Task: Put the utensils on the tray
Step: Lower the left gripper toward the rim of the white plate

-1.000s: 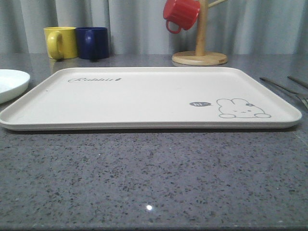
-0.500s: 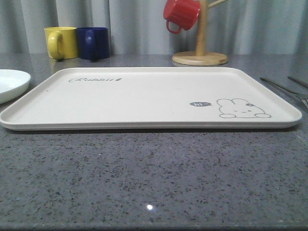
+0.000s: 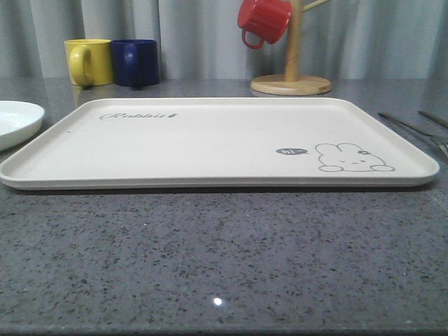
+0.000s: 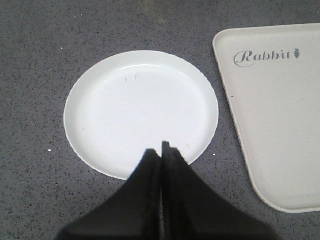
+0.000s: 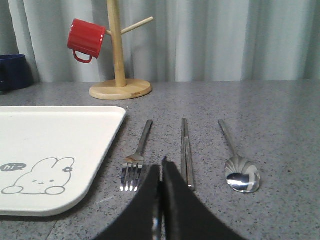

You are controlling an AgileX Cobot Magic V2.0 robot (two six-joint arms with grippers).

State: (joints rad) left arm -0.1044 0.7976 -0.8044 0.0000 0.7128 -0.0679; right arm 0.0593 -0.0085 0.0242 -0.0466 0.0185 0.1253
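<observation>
The grey speckled table (image 3: 224, 266) carried everything, and the cream tray (image 3: 210, 143) lay flat at its middle, bare of utensils, with the "Rabbit" script near its far left corner and the rabbit drawing near its near right corner. Beyond the tray's far right corner stood the wooden mug stand (image 3: 291, 70) with the red mug (image 3: 263, 21) hanging from a peg; beyond its far left corner the yellow mug (image 3: 89, 61) and the navy mug (image 3: 134, 62) stood side by side, touching or nearly so. Left of the tray, near it but apart, rested the white plate (image 4: 141, 111), empty. The left gripper (image 4: 161, 150) hovered over the plate's near edge with its two black fingers pressed together, holding nothing. Right of the tray, on the bare table, lay the fork (image 5: 137, 157) nearest the tray's edge, then the chopsticks (image 5: 186, 150), then the spoon (image 5: 238, 162), all roughly parallel and apart from each other. The right gripper (image 5: 161, 167) hung back from the utensils, pointing toward them, its fingers likewise closed and empty.
</observation>
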